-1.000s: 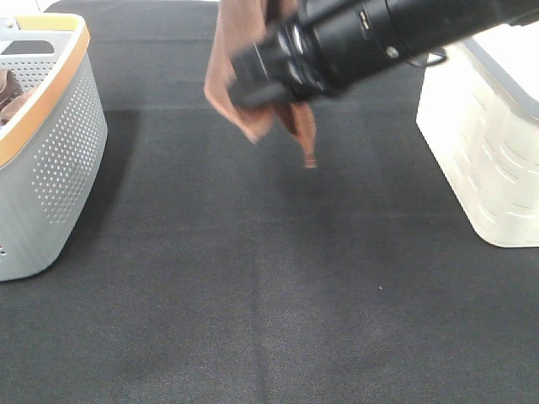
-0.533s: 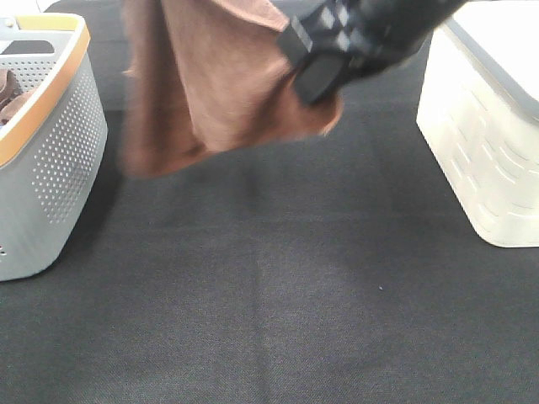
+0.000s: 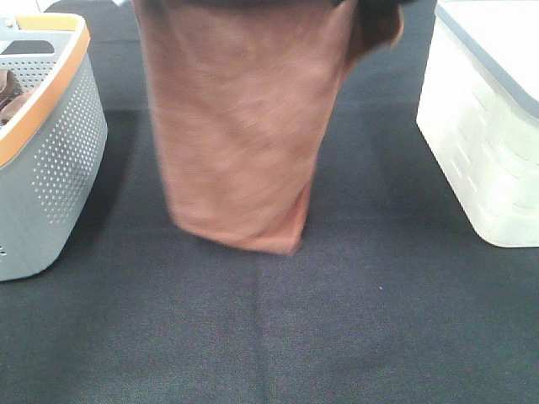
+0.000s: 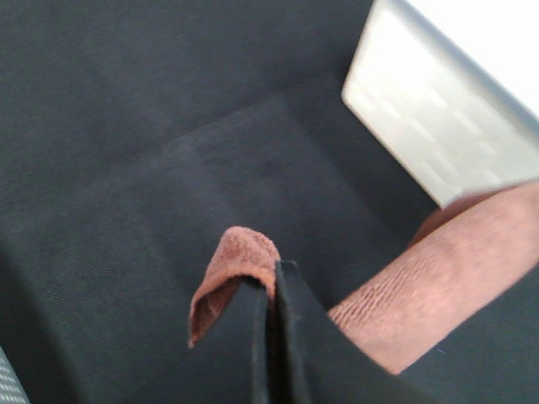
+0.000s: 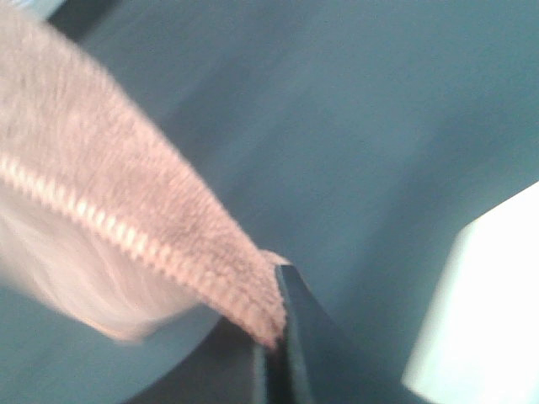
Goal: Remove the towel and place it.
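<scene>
The reddish-brown towel hangs spread out from the top of the exterior view, its lower edge just above the black mat. Both grippers hold it at the frame's top edge, partly in that view. In the left wrist view my left gripper is shut on a corner of the towel, with more cloth stretching away. In the right wrist view my right gripper is shut on another hemmed corner of the towel.
A grey perforated basket with an orange rim stands at the left and holds bunched brown cloths. A white lidded bin stands at the right; it also shows in the left wrist view. A black mat covers the table.
The towel was bunched under the left arm a second ago. It has been pulled apart and now hangs flat and lower; the left arm has come down and the right arm has risen a little.
</scene>
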Controlling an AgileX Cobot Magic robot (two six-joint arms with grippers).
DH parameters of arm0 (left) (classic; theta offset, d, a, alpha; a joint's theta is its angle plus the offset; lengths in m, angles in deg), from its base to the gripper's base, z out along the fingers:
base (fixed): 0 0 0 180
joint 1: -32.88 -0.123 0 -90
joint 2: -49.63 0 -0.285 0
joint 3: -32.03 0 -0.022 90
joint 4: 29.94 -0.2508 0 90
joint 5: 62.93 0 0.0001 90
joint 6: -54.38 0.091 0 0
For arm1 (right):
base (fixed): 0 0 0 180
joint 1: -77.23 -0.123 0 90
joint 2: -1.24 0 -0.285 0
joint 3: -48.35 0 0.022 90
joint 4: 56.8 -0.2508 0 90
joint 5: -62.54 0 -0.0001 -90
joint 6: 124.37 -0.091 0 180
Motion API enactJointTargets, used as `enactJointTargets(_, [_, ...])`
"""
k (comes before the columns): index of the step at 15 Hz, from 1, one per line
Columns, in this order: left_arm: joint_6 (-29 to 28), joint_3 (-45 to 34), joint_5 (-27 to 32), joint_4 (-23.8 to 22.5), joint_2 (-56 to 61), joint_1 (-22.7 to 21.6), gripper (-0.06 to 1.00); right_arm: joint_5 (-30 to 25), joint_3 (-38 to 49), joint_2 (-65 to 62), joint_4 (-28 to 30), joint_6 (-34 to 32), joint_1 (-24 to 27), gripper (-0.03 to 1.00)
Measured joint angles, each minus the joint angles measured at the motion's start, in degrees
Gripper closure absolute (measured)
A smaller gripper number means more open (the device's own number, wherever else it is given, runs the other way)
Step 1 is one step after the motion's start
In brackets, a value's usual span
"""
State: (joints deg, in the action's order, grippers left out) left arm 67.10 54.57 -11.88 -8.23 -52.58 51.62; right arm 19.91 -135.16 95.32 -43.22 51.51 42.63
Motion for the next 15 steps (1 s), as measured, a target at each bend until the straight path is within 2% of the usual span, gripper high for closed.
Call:
enactJointTargets(1, [0.0,0.0,-1.9,-0.5,-1.4,0.0,0.94,2.2,0.0,0.6,4.0,-1.4,0.0,0.97])
enactJointTargets(2, [0.0,0.0,-1.9,-0.5,-1.4,0.0,0.94,2.2,0.0,0.6,4.0,-1.4,0.0,0.97])
enactJointTargets(4, [0.0,0.0,-7.4,-1.5,-3.9,0.0,0.94,6.0,0.0,1.9,11.8,-4.6,0.0,0.97])
enactJointTargets(5, [0.0,0.0,-11.1,-1.7,-4.8,0.0,0.94,7.2,-0.1,2.8,15.8,-6.5,0.0,0.97])
enactJointTargets(6, [0.0,0.0,-17.1,-2.5,-6.2,0.0,0.94,8.9,-0.3,4.8,23.4,-9.7,0.0,0.97])
enactJointTargets(8, [0.0,0.0,-26.5,-2.9,-8.6,0.0,0.94,11.9,-0.8,8.3,34.0,-15.1,0.2,0.97])
enactJointTargets(10, [0.0,0.0,-33.9,-2.9,-11.4,0.0,0.94,14.9,-2.3,11.9,42.0,-22.2,2.0,0.97])
enactJointTargets(12, [0.0,0.0,-40.6,-2.9,-15.0,0.0,0.94,19.1,-4.8,15.1,45.9,-28.5,5.3,0.97])
enactJointTargets(15, [0.0,0.0,-52.0,-2.9,-21.0,0.0,0.94,28.6,-8.3,20.5,47.6,-31.5,10.3,0.97])
